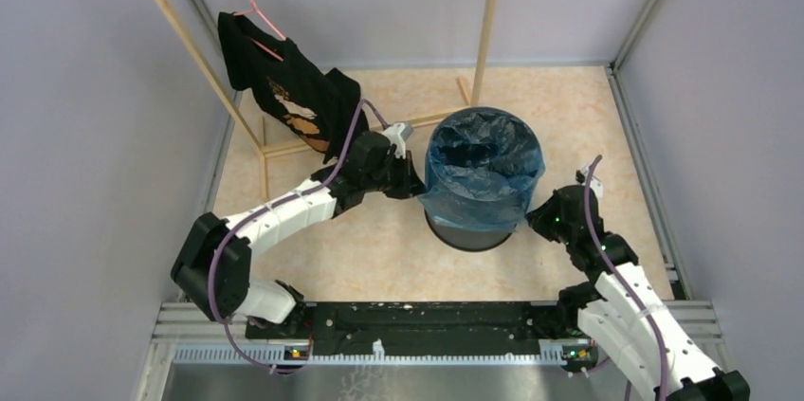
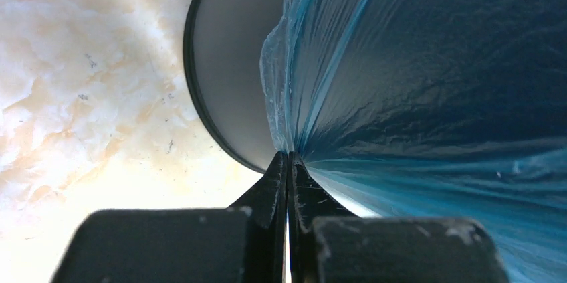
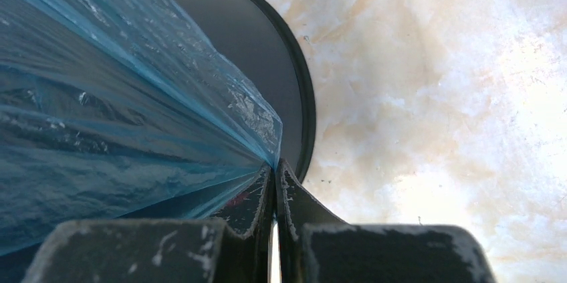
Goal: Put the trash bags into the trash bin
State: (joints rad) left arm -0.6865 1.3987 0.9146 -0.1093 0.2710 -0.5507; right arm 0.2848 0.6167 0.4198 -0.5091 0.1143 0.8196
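Note:
The light-blue trash bag (image 1: 484,173) lines the round black trash bin (image 1: 466,233) and drapes over its rim and down the outside wall. My left gripper (image 1: 415,183) is at the bin's left side, shut on the bag's edge (image 2: 284,96), with the bin wall (image 2: 227,62) beside it. My right gripper (image 1: 533,221) is at the bin's right side, shut on the bag's opposite edge (image 3: 254,122), with the bin wall (image 3: 267,35) just behind. Both pinch the plastic taut below the rim.
A wooden clothes rack (image 1: 488,22) stands behind the bin, with a black shirt (image 1: 284,88) on a pink hanger at its left. Grey walls enclose the beige marbled floor (image 1: 569,117). A metal rail (image 1: 417,325) runs along the near edge.

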